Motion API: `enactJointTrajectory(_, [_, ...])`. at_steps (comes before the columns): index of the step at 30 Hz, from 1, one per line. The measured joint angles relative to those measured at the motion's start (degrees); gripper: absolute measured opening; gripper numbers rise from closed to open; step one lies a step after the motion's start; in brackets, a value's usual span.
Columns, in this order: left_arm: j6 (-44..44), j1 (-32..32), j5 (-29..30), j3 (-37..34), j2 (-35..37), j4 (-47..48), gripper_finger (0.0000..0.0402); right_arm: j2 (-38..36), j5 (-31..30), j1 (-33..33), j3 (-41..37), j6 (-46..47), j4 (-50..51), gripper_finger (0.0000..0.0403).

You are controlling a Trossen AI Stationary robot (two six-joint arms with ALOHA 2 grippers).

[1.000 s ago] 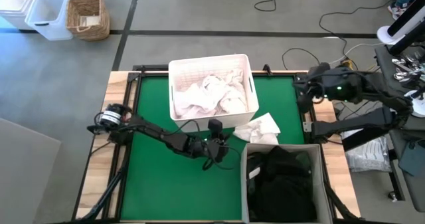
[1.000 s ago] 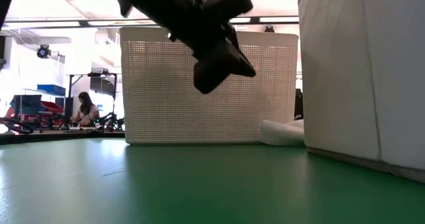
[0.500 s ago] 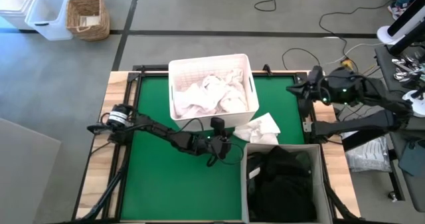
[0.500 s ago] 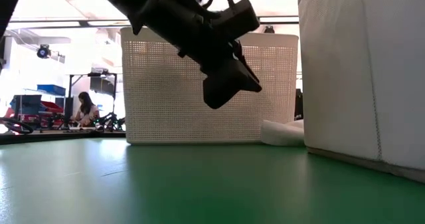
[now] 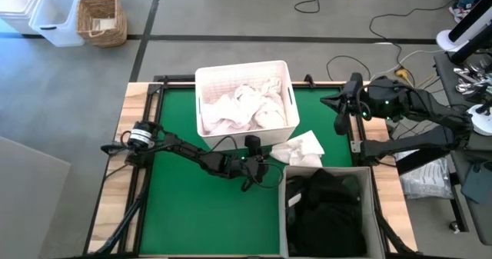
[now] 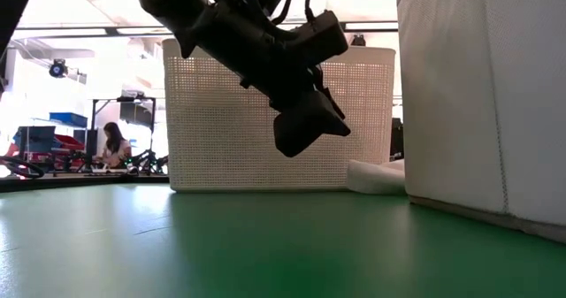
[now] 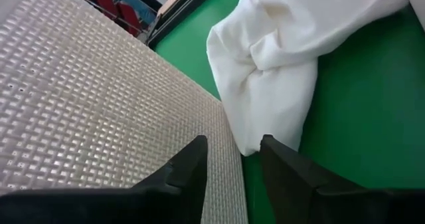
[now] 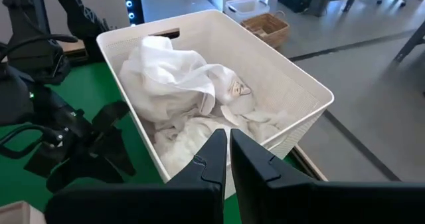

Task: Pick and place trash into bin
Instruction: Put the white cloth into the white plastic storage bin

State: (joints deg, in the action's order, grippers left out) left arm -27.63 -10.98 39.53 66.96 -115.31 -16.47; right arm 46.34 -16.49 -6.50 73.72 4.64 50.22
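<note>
- The left gripper [image 5: 265, 169], at the end of the dark left arm stretched low across the green table mat [image 5: 192, 213], hangs just above the mat, between the white perforated plastic tub [image 5: 246, 97] and the pale fabric-walled bin [image 5: 327, 213]
- Its two dark fingers [image 7: 192, 167] are parted by a narrow gap with nothing between them, and they point toward a crumpled soft white sheet [image 5: 301, 147] lying on the mat
- In the left wrist view that white sheet [image 7: 279, 64] lies bunched just beyond the fingertips, right beside the perforated wall of the tub [image 7: 99, 131]; the tips do not touch it
- In the low view the left gripper [image 6: 305, 126] is clear of the mat in front of the tub [image 6: 221, 121], with an edge of the white sheet [image 6: 376, 176] showing on the mat between the tub and the fabric bin [image 6: 482, 95]
- The tub holds a heap of more soft white sheets [image 5: 244, 109], seen also in the right wrist view [image 8: 179, 78]
- The fabric-walled bin holds dark, nearly black cloth garments [image 5: 327, 205]
- The right gripper [image 5: 340, 114] is raised over the right edge of the mat, well apart from the loose sheet, facing the tub [image 8: 279, 84]; its fingers [image 8: 212, 161] are nearly closed together, holding nothing
- A seated person [image 6: 112, 145] shows in the room far behind the table
</note>
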Motion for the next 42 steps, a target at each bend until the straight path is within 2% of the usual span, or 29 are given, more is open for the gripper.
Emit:
enactJointTrajectory(5, [0.7, -0.5, -0.1, 0.0, 0.0, 0.2, 0.0120, 0.1, 0.0, 0.0, -0.8, 0.7, 0.0, 0.0013])
enactJointTrajectory(9, [0.7, -2.0, -2.9, 0.0, 0.0, 0.3, 0.0119, 0.3, 0.0, 0.0, -1.0, 0.7, 0.0, 0.0013])
enactJointTrajectory(16, [-3.3, -4.1, -2.8, 0.0, -0.2, -0.7, 0.0118, 0.3, 0.0, 0.0, -1.0, 0.8, 0.0, 0.0013])
enactJointTrajectory(19, [-3.4, -3.8, -2.6, 0.0, -1.9, -1.6, 0.0118, 0.3, 0.0, 0.0, -1.3, 1.8, 0.0, 0.0013])
enactJointTrajectory(23, [-5.7, -3.6, -2.5, 0.0, -5.4, -7.2, 0.0118, 0.3, 0.0, 0.0, -1.7, 2.0, 0.0, 0.0013])
enactJointTrajectory(27, [-7.8, -3.4, 0.1, 0.4, -7.5, -11.6, 0.0118, 0.2, 0.1, 0.0, -1.8, 2.0, 0.0, 0.0013])
enactJointTrajectory(33, [-9.4, -3.1, 3.3, 1.7, -10.4, -12.2, 0.0118, 0.3, 0.1, 0.0, -1.9, 1.8, 0.0, 0.0013])
enactJointTrajectory(42, [-10.5, -3.1, 5.0, 5.4, -14.2, -12.3, 0.0118, 0.2, 0.2, 0.0, -2.5, 1.8, 0.1, 0.0013])
